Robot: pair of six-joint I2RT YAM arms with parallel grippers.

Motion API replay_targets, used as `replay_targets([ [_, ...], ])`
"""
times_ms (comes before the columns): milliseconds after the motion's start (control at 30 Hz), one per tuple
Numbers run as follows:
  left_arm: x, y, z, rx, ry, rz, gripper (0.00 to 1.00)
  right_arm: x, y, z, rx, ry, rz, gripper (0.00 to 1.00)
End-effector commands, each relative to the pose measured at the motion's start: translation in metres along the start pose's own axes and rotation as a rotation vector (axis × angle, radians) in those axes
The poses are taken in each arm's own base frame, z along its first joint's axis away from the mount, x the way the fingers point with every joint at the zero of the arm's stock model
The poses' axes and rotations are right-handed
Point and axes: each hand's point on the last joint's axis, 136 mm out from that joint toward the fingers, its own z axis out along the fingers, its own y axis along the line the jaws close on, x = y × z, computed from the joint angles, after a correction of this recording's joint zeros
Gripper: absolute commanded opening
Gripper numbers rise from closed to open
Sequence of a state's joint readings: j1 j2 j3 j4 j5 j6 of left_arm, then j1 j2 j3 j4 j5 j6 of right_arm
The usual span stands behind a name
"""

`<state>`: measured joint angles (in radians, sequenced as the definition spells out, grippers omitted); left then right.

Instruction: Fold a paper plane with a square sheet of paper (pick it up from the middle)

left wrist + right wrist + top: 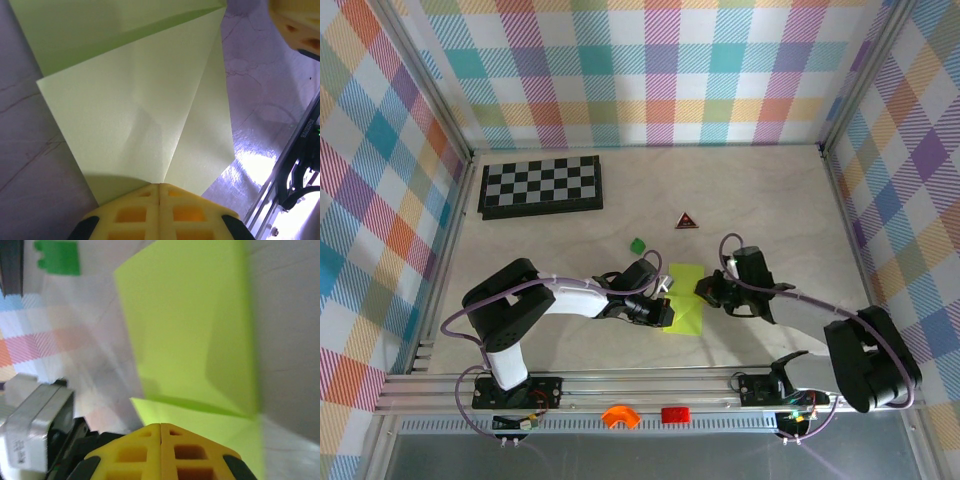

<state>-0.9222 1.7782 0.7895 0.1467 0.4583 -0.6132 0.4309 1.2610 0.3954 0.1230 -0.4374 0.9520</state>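
The paper plane (pixel 685 308) looks light and flimsy, probably best pinched at its centre crease; the left end effector (pixel 159 191) and right end effector (pixel 160 430) are both clenched.

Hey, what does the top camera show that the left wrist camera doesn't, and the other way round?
Top camera: the chessboard at the far left, a small green block and a dark triangular piece. Left wrist camera: the fold lines close up, with a crease running down to the left claw, whose yellow fingers are pressed shut at the paper's edge. Shared: the lime paper plane, part-folded, lying on the table.
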Motion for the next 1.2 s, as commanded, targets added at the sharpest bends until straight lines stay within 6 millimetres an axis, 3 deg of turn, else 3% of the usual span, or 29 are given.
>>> replay_targets([
  [0,0.033,0.041,0.003,-0.155,0.105,-0.071,0.03,0.009,0.008,0.010,0.010,0.008,-0.018,0.04],
  [100,0.033,0.040,0.004,-0.153,0.108,-0.067,0.03,0.026,0.012,0.028,-0.006,0.106,-0.032,0.02],
  [233,0.033,0.040,0.003,-0.154,0.115,-0.064,0.03,0.031,-0.030,0.035,0.070,0.114,0.058,0.01],
  [333,0.034,0.039,0.002,-0.159,0.119,-0.059,0.03,0.019,-0.049,0.029,0.073,0.072,0.103,0.01],
  [600,0.032,0.037,-0.001,-0.164,0.109,-0.062,0.03,-0.023,-0.072,0.009,0.066,-0.029,0.159,0.02],
  [733,0.029,0.030,0.001,-0.153,0.101,-0.064,0.03,-0.032,-0.068,0.008,0.015,-0.043,0.155,0.02],
  [867,0.022,0.011,-0.003,-0.127,0.087,-0.043,0.04,-0.036,-0.050,0.000,-0.054,-0.067,0.129,0.06],
  [1033,-0.015,-0.032,-0.036,-0.129,0.023,0.043,0.13,-0.029,-0.039,-0.020,-0.040,-0.087,0.093,0.19],
  [1067,-0.022,-0.035,-0.039,-0.138,0.010,0.065,0.15,-0.025,-0.039,-0.025,-0.025,-0.085,0.090,0.23],
  [1167,-0.031,-0.016,-0.033,-0.170,0.033,0.054,0.15,-0.015,-0.041,-0.038,0.012,-0.086,0.097,0.35],
])
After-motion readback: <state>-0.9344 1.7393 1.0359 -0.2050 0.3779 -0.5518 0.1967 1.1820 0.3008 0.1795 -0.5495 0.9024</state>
